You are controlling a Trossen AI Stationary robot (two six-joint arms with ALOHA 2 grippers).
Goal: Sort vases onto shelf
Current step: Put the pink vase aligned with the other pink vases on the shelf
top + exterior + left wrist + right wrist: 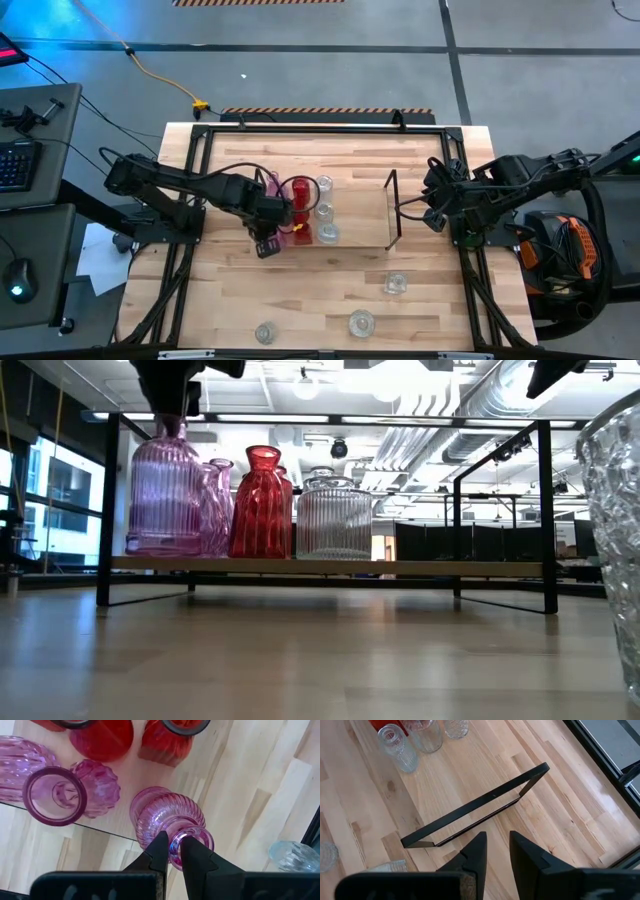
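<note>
While left gripper (172, 851) pinches only the rim of the ribbed pink glass vase (167, 817) at the light-wood shelf (360, 212) left end | risk: thin grip slips, vase tips into 2 red glass vases (132, 735) | right gripper (496, 851) idle, slightly parted, empty.

Left gripper (268, 243) at shelf's (360, 215) left end among pink and red vases (299, 192); right gripper (432, 203) just beyond its right frame.
</note>
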